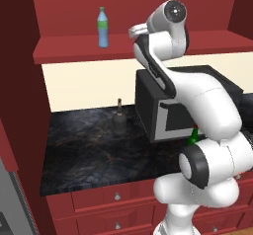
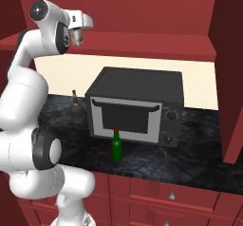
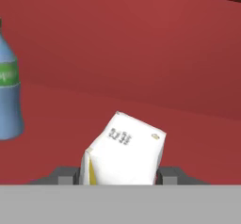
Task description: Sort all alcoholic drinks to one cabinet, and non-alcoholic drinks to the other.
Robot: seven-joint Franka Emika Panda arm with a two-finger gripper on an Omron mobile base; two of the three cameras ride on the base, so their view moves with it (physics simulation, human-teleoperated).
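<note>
Above red shelf (image 1: 74,51): pincer (image 3: 121,173) grips tilted carton (image 3: 124,150); blue bottle (image 3: 8,100) well apart, open shelf between.

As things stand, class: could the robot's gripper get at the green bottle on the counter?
Probably not at once: the gripper is up in the cabinet, closed on the carton. The green bottle stands unobstructed before the microwave.

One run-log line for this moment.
hand: shut on carton, at cabinet | blue bottle: in cabinet | dark bottle, green bottle: on counter

plastic bottle (image 1: 102,27) on shelf (image 1: 74,49), squat bottle (image 1: 118,118) left of microwave (image 2: 135,106)
</note>
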